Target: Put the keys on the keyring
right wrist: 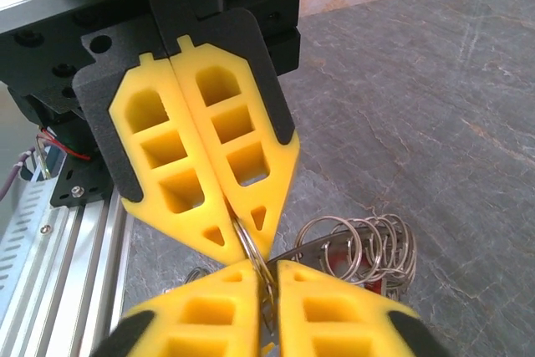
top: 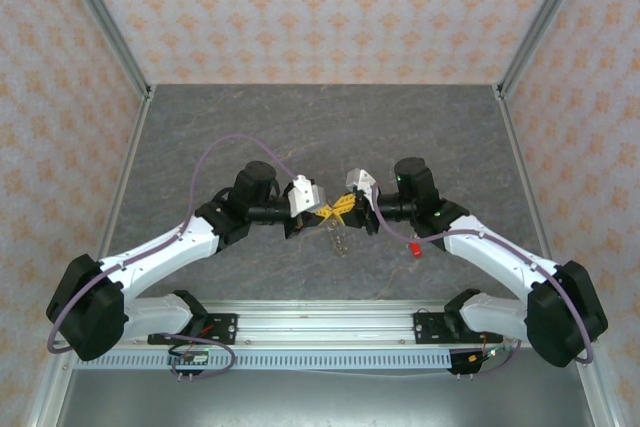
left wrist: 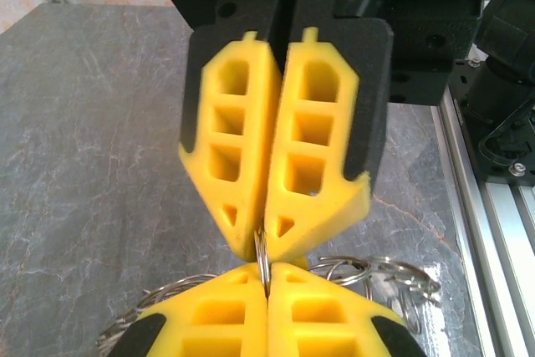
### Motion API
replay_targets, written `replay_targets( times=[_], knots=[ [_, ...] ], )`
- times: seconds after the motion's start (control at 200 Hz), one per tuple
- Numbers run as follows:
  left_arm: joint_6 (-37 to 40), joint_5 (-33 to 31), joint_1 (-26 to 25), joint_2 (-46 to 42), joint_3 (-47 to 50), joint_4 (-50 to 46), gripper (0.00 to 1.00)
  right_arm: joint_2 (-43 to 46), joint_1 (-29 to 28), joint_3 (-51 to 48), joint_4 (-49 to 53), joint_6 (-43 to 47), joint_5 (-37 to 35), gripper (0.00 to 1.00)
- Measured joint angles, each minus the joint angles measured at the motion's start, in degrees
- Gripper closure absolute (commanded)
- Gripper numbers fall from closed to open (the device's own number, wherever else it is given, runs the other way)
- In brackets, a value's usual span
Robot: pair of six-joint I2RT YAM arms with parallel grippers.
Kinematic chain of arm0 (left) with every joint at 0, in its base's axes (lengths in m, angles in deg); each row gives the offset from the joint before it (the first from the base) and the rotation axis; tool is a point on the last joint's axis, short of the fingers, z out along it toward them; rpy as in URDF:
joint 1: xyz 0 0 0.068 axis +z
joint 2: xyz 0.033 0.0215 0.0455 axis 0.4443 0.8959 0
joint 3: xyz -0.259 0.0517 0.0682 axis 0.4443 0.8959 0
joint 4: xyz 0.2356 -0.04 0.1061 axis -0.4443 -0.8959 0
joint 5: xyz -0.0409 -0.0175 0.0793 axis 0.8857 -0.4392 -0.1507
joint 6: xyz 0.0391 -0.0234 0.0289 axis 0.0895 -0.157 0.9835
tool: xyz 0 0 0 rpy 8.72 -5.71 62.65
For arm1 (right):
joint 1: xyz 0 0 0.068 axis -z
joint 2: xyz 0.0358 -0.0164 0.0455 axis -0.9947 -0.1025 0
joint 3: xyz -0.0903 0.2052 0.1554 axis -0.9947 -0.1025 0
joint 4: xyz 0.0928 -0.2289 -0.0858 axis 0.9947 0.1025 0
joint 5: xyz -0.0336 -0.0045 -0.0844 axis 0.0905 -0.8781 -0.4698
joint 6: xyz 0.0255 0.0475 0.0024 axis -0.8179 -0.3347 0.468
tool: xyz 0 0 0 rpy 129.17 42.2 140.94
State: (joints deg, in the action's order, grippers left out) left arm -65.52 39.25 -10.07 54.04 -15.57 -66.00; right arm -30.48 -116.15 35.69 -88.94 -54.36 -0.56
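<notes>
Left gripper (left wrist: 267,277) and right gripper (right wrist: 267,277), both mine, meet tip to tip, each clamped on the keyring (left wrist: 262,250) above the desk (top: 200,147); right wrist view catches something red among coiled rings (right wrist: 368,244) behind.

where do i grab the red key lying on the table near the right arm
By its red head, straight down from above, probably: the key lies flat on the table, apart from the ring. Its blade is too small to make out.
</notes>
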Motion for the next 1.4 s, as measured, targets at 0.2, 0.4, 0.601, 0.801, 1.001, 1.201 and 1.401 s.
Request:
replay_targets(
  times=[0.2,0.4,0.601,0.801,1.001,1.201,1.401],
  knots=[
    [0.6,-0.7,0.1,0.0,0.1,-0.6,0.81,-0.1,-0.1,0.3,1.7,1.1,-0.4,1.00],
    [4.3,-4.4,-0.2,0.0,-4.3,-5.7,0.78,-0.1,-0.3,2.2,9.7,3.9,-3.4,1.00],
    [7.3,-5.2,-0.7,1.2,-7.5,-10.1,0.75,0.1,-1.6,3.8,11.5,5.7,-6.2,1.00],
    [9.1,-5.0,-1.1,1.6,-8.1,-13.9,0.74,0.1,-2.1,3.8,11.7,6.0,-7.8,1.00],
    [10.4,-5.0,-1.1,2.4,-9.6,-16.8,0.74,0.1,-2.3,3.8,11.7,6.1,-8.2,1.00],
    [11.5,-5.0,-1.1,4.2,-10.7,-18.1,0.76,0.3,-2.7,3.8,11.0,6.1,-8.2,1.00],
    [11.8,-5.1,-1.4,4.9,-10.8,-18.8,0.85,0.5,-2.7,3.8,10.6,6.1,-8.2,1.00]
  ],
)
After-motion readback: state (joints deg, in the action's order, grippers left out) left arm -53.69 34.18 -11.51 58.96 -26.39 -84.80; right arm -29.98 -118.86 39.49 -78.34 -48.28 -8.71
